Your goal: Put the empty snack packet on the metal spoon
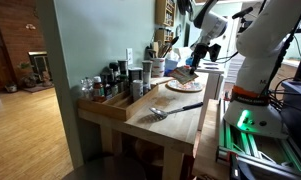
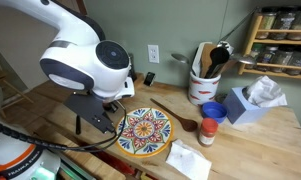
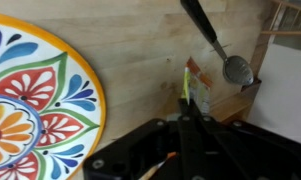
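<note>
Gripper [image 3: 190,120] has its fingers pinched together on the empty snack packet [image 3: 195,88], gripping it by one edge. In the wrist view the packet shows edge-on, a thin strip with an orange-red tip sticking out past the fingertips. It seems lifted off the table [image 3: 140,50], held just beside the rim of the plate [image 3: 40,100], between the plate and the metal spoon [image 3: 235,68]. The spoon lies on the wood farther from the plate than the packet does, near the packet but apart from it. Its shiny head is nearest and its dark handle runs away from the gripper. White paper [image 3: 285,90] sits past the plate, on the side away from the spoon.

Handling, as a judgement: the packet is empty foil — near weightless, floppy, crinkly, slick. There's no crush risk, so a firm squeeze is fine. The edge pinch works, but the loose end will likely sag and twist. The spoon head is small, rounded and smooth, so the packet could slide off — it's probably best let go low, centred where head meets handle. The spoon is stiff but light, so a bump would easily nudge it.
</note>
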Available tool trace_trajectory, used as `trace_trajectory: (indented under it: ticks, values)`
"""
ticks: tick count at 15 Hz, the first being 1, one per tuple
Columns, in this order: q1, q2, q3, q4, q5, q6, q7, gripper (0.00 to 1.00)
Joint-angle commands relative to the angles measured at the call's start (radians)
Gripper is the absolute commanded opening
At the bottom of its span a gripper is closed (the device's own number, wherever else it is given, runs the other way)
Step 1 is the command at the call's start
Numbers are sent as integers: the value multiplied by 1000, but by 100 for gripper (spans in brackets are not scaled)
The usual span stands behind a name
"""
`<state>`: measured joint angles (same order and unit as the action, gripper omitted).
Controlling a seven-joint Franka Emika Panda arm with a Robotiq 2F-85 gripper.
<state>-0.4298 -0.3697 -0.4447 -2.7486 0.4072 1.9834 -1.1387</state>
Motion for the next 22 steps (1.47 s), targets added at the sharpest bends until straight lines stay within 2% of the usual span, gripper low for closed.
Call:
trace_trajectory:
  ticks: [1,5,10,17,22]
  values:
    - [93,-13,49,0,-52,-46,-3,0]
    - [197,3,121,0,-72,-63,-27,0]
    - [320,49,214,0,-57,-27,-37,0]
    - [412,107,287,1,-16,37,-29,0]
    - [457,149,313,2,33,22,-59,0]
